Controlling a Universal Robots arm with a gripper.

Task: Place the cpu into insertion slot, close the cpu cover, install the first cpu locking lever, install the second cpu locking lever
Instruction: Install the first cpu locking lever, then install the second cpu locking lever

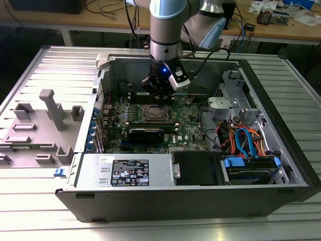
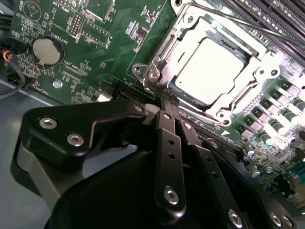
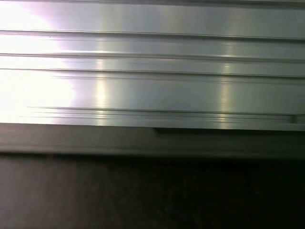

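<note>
My tool (image 2: 167, 102) is down inside the open computer case (image 1: 165, 201), right at the insertion slot (image 2: 164, 71). In the second wrist view, its two black fingers (image 2: 169, 143) are pressed together with nothing between them. Their tips touch the near edge of the slot, by a corner with a small screw.

The cpu (image 2: 209, 67) lies flat in the slot. Its shiny grey top shows bright through the big square window of the cpu cover (image 2: 186, 43). The cover lies down flat over the chip, like a silver frame around it. A thin metal lever (image 2: 248, 26) runs along the far side of the slot.

The slot sits on the green motherboard (image 2: 100, 43). On the board, off to one side of the slot, is a round silver battery (image 2: 47, 50). On the far side of the slot are long black memory slots (image 2: 281, 19).

In the exterior view, my arm (image 1: 165, 30) comes straight down over the slot (image 1: 153, 114). Near the slot, toward the front of the case, lies a long black card (image 1: 145, 133). A grey box with a label (image 1: 128, 170) sits at the front of the case. Blue and orange cables (image 1: 246, 140) lie toward the exterior view's right of the slot. The case rests on a ribbed metal table (image 1: 30, 196), and grey holders (image 1: 52, 108) stand on the table toward the exterior view's left of the case.

The first wrist view shows ribbed shiny metal (image 3: 152, 71).
</note>
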